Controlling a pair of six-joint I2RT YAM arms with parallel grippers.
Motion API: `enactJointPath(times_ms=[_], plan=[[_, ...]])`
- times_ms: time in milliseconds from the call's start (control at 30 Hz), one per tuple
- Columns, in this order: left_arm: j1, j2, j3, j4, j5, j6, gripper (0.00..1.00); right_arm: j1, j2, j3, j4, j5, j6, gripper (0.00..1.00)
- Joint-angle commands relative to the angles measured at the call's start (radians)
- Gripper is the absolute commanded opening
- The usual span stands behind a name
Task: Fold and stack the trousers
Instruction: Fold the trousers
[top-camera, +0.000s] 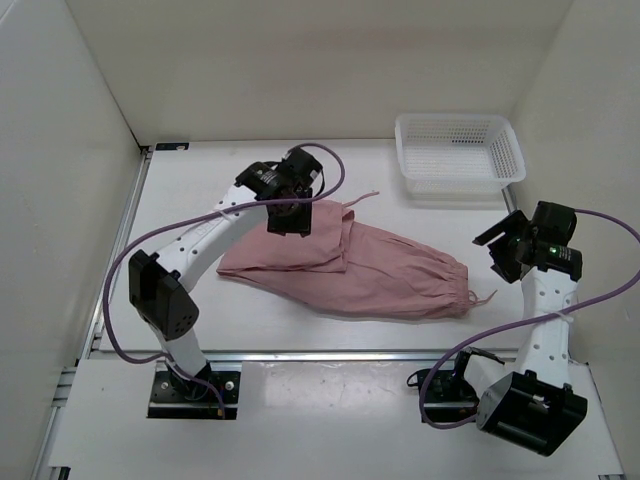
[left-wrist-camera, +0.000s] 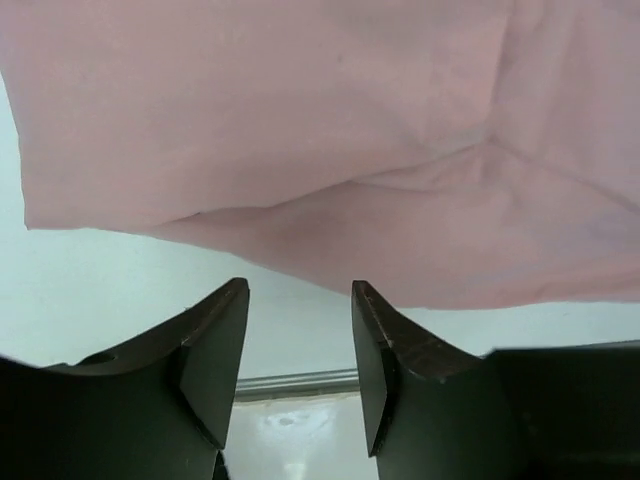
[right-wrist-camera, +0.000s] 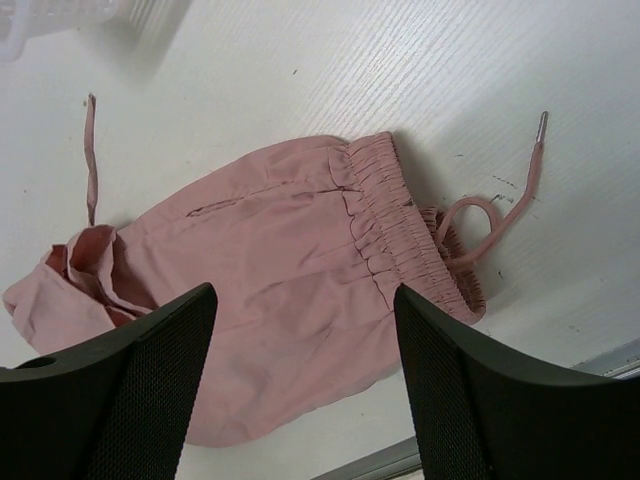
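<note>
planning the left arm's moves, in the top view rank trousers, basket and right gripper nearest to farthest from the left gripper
From the left gripper:
1. trousers, directly under it
2. basket, far right
3. right gripper, right edge

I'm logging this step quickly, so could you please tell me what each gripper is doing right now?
Left gripper: open, jaws empty, well above the trousers.
Right gripper: open, holding nothing.

Crumpled dusty-pink trousers (top-camera: 380, 272), flat, legs doubled over
</note>
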Motion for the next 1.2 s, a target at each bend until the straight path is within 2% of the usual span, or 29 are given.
enactJointPath(times_ms=[0,67,133,167,200,233,300,433,600,733,767,900,933,967,1033,1133,1167], plan=[[-0.028,0.031,0.095,-0.010,-0.056,0.013,0.56,0.004,-0.027,-0.004,0.018,-0.019,-0.010,0.76],[-0.059,0.080,0.167,-0.010,-0.047,0.022,0.58,0.004,-0.027,-0.013,0.018,-0.019,-0.010,0.76],[-0.089,0.177,0.221,-0.022,-0.047,0.022,0.66,0.004,-0.027,-0.022,0.018,-0.029,-0.010,0.76],[-0.121,0.214,0.280,-0.022,-0.071,0.022,0.87,0.004,-0.027,-0.022,0.018,-0.029,-0.010,0.76],[-0.137,0.290,0.317,-0.069,-0.082,0.022,0.96,0.004,-0.036,-0.022,0.018,-0.029,-0.010,0.76],[-0.151,0.326,0.349,-0.083,-0.097,0.011,1.00,0.004,-0.036,-0.022,0.018,-0.029,-0.010,0.76],[-0.172,0.390,0.424,-0.106,-0.123,-0.001,1.00,0.004,-0.036,-0.022,0.018,-0.029,-0.010,0.76],[-0.186,0.508,0.475,-0.117,-0.171,-0.024,1.00,0.004,-0.027,-0.012,0.018,-0.029,-0.010,0.76],[-0.186,0.562,0.465,-0.117,-0.201,-0.052,0.97,0.004,-0.018,-0.011,0.018,-0.029,-0.010,0.76],[-0.186,0.588,0.446,-0.108,-0.201,-0.052,0.91,0.004,-0.018,-0.011,0.018,-0.029,-0.010,0.76],[-0.186,0.598,0.436,-0.108,-0.211,-0.052,0.88,0.004,-0.009,-0.011,0.018,-0.029,-0.010,0.76],[-0.186,0.588,0.426,-0.108,-0.246,-0.052,0.67,0.004,-0.009,-0.011,0.018,-0.029,-0.010,0.76],[-0.186,0.588,0.426,-0.108,-0.257,-0.052,0.58,0.004,-0.009,-0.011,0.027,-0.029,-0.010,0.76],[-0.186,0.588,0.426,-0.096,-0.257,-0.034,0.57,0.004,-0.009,-0.021,0.027,-0.029,-0.010,0.76],[-0.177,0.588,0.437,-0.086,-0.245,-0.004,0.57,0.004,-0.009,-0.021,0.027,-0.038,-0.010,0.76],[-0.168,0.598,0.446,-0.077,-0.206,0.017,0.72,0.004,-0.009,-0.021,0.027,-0.038,-0.010,0.76],[-0.159,0.608,0.446,-0.077,-0.206,0.017,0.72,0.004,-0.009,-0.021,0.027,-0.038,-0.010,0.76]])
